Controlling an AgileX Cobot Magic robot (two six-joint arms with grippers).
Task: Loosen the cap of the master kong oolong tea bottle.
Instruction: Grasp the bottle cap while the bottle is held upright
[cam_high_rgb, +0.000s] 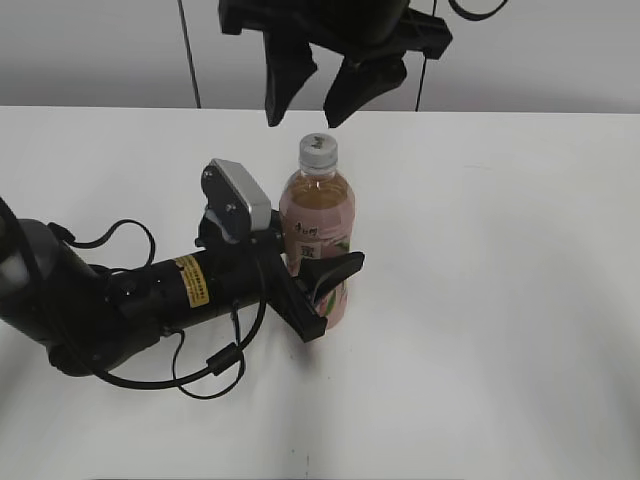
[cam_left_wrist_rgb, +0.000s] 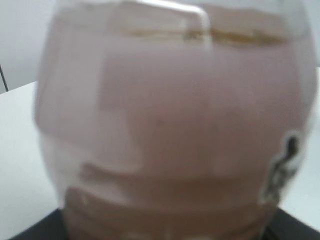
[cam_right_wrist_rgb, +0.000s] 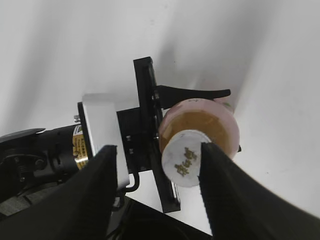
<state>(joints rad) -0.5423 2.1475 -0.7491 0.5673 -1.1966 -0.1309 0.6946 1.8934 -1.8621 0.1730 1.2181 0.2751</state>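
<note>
The master kong oolong tea bottle (cam_high_rgb: 318, 225) stands upright on the white table, with its white cap (cam_high_rgb: 319, 150) on top. My left gripper (cam_high_rgb: 322, 290) is shut on the bottle's lower body from the left. The left wrist view is filled by the blurred pink bottle (cam_left_wrist_rgb: 170, 125). My right gripper (cam_high_rgb: 308, 100) hangs open just above the cap. In the right wrist view the cap (cam_right_wrist_rgb: 182, 159) with gold characters lies between my open right fingers (cam_right_wrist_rgb: 157, 150), closer to the right finger, and touches neither. The bottle's shoulder (cam_right_wrist_rgb: 210, 122) shows behind it.
The white table (cam_high_rgb: 500, 300) spreads around the bottle. My left arm (cam_high_rgb: 120, 300) and its cables lie across the table's left front. A pale wall with dark vertical lines stands behind the table's far edge.
</note>
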